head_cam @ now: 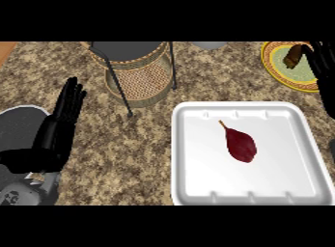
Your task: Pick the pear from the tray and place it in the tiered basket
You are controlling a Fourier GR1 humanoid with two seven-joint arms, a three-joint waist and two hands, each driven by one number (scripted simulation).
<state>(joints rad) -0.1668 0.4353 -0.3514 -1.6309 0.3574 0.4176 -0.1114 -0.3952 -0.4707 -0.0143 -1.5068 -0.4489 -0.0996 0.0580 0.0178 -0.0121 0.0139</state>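
A dark red pear [241, 145] with a thin stem lies flat in the middle of the white tray [191, 188]. The tiered basket [137, 77], woven with a black wire frame, stands at the back, left of the tray. My left hand [59, 126] rests at the left with straight fingers pointing up, holding nothing. Fingers up and straight, my right hand [334, 82] shows at the right edge, beside the tray's far right corner and apart from the pear.
A yellow-rimmed green plate [284, 72] with a brown item [293, 56] on it sits at the back right, partly behind my right hand. A grey round object [211, 45] peeks in at the top. The counter's wooden edge shows at top left.
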